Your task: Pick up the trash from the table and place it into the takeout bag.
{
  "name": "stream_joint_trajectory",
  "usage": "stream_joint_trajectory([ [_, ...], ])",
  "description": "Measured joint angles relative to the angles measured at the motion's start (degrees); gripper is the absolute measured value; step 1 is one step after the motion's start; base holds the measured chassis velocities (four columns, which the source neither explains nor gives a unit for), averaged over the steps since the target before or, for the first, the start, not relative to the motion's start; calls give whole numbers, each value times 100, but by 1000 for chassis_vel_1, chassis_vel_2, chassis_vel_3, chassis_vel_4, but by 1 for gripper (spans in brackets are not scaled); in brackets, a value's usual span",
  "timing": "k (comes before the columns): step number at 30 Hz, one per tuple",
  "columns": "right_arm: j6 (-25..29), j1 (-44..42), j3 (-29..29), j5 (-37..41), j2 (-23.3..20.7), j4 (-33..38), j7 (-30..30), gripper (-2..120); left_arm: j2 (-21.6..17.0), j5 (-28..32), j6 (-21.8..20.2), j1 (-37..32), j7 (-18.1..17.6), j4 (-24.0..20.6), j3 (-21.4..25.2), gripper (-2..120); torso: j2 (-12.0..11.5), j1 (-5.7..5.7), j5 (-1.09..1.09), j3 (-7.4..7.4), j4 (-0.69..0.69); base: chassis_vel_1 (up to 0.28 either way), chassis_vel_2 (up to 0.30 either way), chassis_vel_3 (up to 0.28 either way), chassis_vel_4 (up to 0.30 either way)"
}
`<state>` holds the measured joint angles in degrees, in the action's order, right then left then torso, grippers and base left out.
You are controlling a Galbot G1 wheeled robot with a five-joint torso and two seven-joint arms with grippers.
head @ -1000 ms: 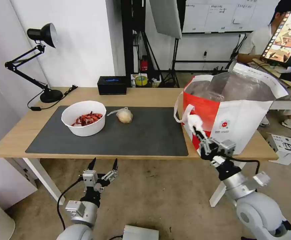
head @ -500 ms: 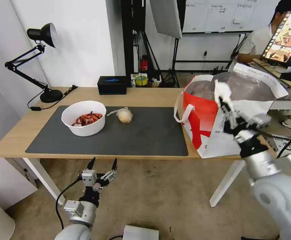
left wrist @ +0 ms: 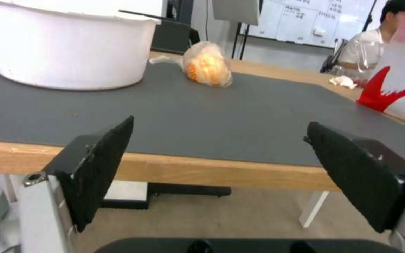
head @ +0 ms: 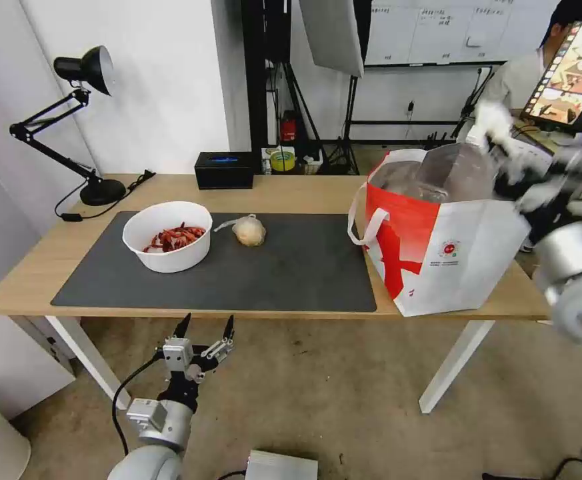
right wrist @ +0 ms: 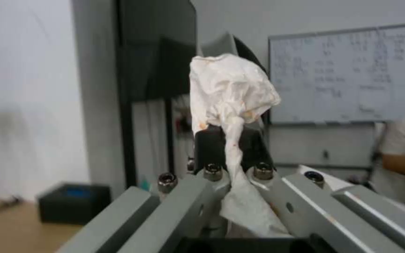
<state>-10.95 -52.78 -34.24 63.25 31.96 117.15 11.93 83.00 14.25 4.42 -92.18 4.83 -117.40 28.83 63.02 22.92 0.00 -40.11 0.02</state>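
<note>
Right gripper [head: 504,143] is sitting raised high at the far right, fingers pinching closed. Left gripper [head: 204,331] is hanging low, fingers spread wide.

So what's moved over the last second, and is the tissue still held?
The right claw has swung up from the takeout bag's front to above its far right rim, staying shut on the crumpled tissue. The bag itself jostled meanwhile, then settled. The left claw stayed open below the table edge; the white bowl and bagged lump did not move.

Right gripper [head: 504,143] motion-blurred above takeout bag [head: 451,247]; bag interior partly visible; bowl [left wrist: 66,45] cut off in left wrist view.
</note>
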Motion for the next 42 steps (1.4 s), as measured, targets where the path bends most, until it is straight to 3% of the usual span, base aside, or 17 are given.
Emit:
stream_joint_trajectory([
  [7,-1191,630,333,727,-527,-455,311,0,126,-12,3,60,9,11,-76,100,0,0,1,0,-2,0,0,0,0],
  [12,-1437,712,398,1001,-572,-570,406,0,151,-15,2,94,10,26,-97,100,0,0,2,0,-3,0,0,0,0],
  [19,-2292,1024,647,1734,-530,-769,835,0,177,-40,2,167,23,156,-199,100,0,0,1,0,-2,0,0,0,0],
  [24,-2375,1067,679,1801,-499,-789,908,0,197,-41,2,176,25,159,-204,100,0,0,0,0,-1,0,0,0,0],
  [31,-2393,980,640,1784,-455,-789,948,31,218,-40,2,141,28,153,-133,100,0,0,1,1,-2,0,0,0,0],
  [35,-2378,933,592,1769,-456,-764,935,39,226,-39,2,129,30,143,-115,100,0,0,1,1,-2,0,0,0,0],
  [38,-2343,883,519,1751,-447,-698,923,56,234,-39,5,88,32,96,-95,100,0,0,0,1,-2,0,0,0,0],
  [42,-2322,834,471,1737,-442,-660,920,64,236,-40,6,57,33,55,-90,100,0,0,0,1,-2,0,0,0,0],
])
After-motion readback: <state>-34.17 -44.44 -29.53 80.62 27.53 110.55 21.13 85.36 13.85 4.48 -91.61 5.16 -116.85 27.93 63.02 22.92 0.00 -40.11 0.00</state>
